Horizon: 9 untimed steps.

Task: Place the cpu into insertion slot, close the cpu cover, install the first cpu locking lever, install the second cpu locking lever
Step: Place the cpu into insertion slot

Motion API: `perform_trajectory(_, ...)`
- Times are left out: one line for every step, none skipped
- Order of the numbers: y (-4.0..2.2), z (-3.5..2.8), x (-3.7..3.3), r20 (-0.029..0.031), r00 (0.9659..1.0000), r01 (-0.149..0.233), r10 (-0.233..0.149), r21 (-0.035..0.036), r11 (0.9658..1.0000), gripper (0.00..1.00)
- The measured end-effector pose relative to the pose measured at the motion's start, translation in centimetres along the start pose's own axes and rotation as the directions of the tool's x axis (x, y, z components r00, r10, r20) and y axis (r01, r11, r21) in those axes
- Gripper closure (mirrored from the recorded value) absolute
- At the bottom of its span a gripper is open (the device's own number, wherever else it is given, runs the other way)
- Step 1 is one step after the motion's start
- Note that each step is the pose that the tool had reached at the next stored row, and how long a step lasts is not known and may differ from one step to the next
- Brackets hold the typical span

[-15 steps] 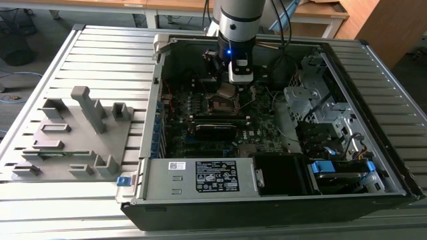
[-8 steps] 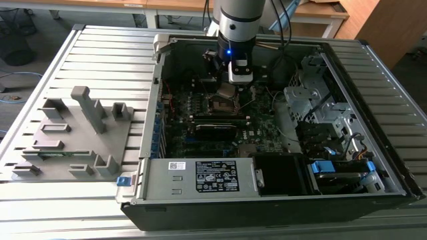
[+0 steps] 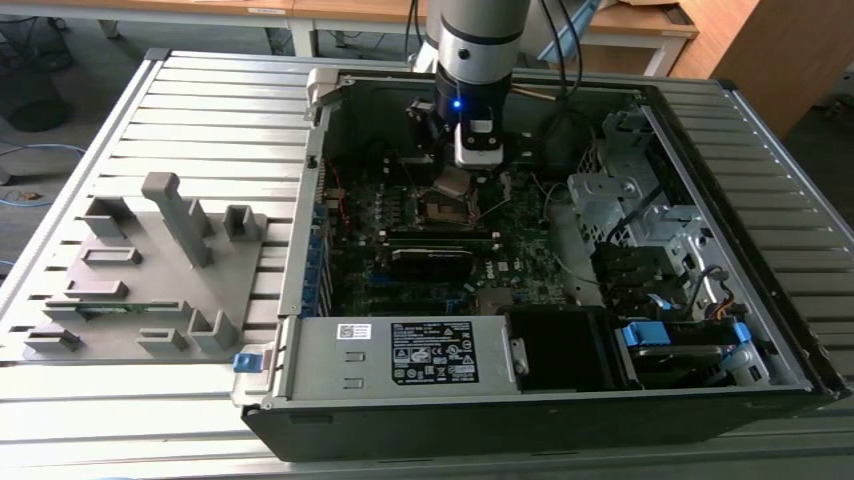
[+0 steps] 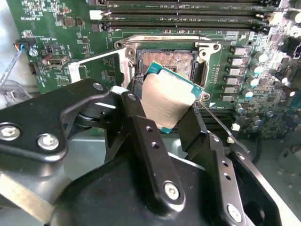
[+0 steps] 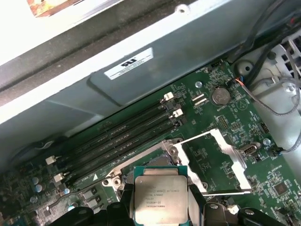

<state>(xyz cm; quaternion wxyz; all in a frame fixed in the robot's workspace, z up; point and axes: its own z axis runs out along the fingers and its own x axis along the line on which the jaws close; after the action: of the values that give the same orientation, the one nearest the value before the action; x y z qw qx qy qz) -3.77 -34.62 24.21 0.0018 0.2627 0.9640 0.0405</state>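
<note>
gripper (image 4: 162, 110) clenched on the cpu (image 4: 169, 96), yep | cpu tilted, hovering just over the bare socket (image 4: 167, 59), not seated yet | cover (image 5: 230, 153) swung open, just beside the socket on the green board (image 4: 51, 28)

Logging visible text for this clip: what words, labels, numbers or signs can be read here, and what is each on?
Nothing can be quoted; all print is too small to read.
On the power supply, a large white label: unreadable.
On the grey metal panel, a white sticker: unreadable.
On the cpu held in the gripper, printed lines: unreadable.
On the motherboard, white lettering: unreadable.
</note>
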Motion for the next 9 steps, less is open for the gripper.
perform_trajectory(0.0,0.02,0.0,0.0011,0.9999,-0.014,0.014,-0.0002,0.9999,0.46)
perform_trajectory(0.0,0.04,0.0,0.0022,0.9996,-0.028,0.028,-0.0005,0.9996,0.46)
perform_trajectory(-0.01,0.06,0.0,0.0036,0.9989,-0.046,0.046,-0.0008,0.9989,0.46)
perform_trajectory(-0.01,0.07,0.0,0.005,0.998,-0.063,0.063,-0.0011,0.998,0.46)
perform_trajectory(-0.01,0.09,0.0,0.0063,0.9968,-0.079,0.079,-0.0015,0.9968,0.46)
perform_trajectory(-0.01,0.11,0.0,0.0076,0.9953,-0.097,0.097,-0.002,0.9953,0.46)
perform_trajectory(-0.01,0.13,0.0,0.009,0.9934,-0.115,0.115,-0.0025,0.9934,0.46)
perform_trajectory(-0.01,0.14,-0.01,0.0104,0.9911,-0.132,0.132,-0.0029,0.9912,0.46)
perform_trajectory(-0.01,0.16,-0.01,0.0118,0.9886,-0.15,0.15,-0.0035,0.9887,0.46)
